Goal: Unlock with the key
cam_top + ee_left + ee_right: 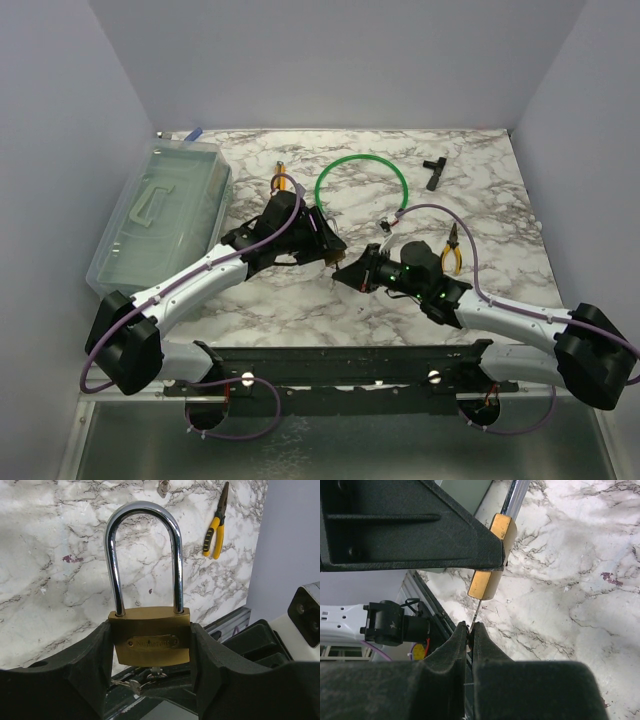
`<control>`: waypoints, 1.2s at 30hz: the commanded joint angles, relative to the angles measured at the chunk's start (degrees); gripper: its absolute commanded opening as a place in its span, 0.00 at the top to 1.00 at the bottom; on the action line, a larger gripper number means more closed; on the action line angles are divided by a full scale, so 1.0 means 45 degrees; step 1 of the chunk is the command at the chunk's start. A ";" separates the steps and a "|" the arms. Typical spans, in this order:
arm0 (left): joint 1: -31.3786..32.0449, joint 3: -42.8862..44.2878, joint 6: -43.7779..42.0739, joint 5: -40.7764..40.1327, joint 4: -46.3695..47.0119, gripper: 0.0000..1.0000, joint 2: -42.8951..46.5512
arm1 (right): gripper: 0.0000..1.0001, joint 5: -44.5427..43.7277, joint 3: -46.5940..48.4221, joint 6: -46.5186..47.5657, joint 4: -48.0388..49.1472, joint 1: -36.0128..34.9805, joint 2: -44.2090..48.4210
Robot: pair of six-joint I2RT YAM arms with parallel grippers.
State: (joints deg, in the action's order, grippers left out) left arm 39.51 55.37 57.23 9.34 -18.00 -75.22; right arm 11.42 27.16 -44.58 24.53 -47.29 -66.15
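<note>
Just below the padlock (pixel 151 635) gripped by the left claw (pixel 151 652), the right claw (pixel 468 630) pinches the key (pixel 476 611).

plastic bin (pixel 160 215) left, pliers (pixel 452 250) right

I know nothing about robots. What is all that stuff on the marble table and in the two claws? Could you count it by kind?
Padlocks: 1, brass padlock
Keys: 1 for sure, the key
Handled tools: 2, yellow pliers and an orange-handled tool
Cable loops: 1, green loop
Boxes: 1, clear plastic box
T-shaped pieces: 1, black T-shaped piece
Total: 7 that I can make out
</note>
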 commanded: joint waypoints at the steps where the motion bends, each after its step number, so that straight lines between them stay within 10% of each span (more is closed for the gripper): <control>1: -0.0016 -0.0018 0.0150 -0.0806 0.0518 1.00 0.0427 | 1.00 -0.0292 0.0196 0.0099 -0.0107 0.0040 0.0141; 36: -0.0345 -0.0696 0.0845 -0.0750 0.1488 1.00 0.0453 | 1.00 0.0918 0.0843 0.0521 0.0918 0.0040 -0.1438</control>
State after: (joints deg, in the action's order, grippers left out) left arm 37.85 53.08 60.42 3.11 -17.02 -75.22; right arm 14.68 28.99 -43.42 27.29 -47.24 -71.68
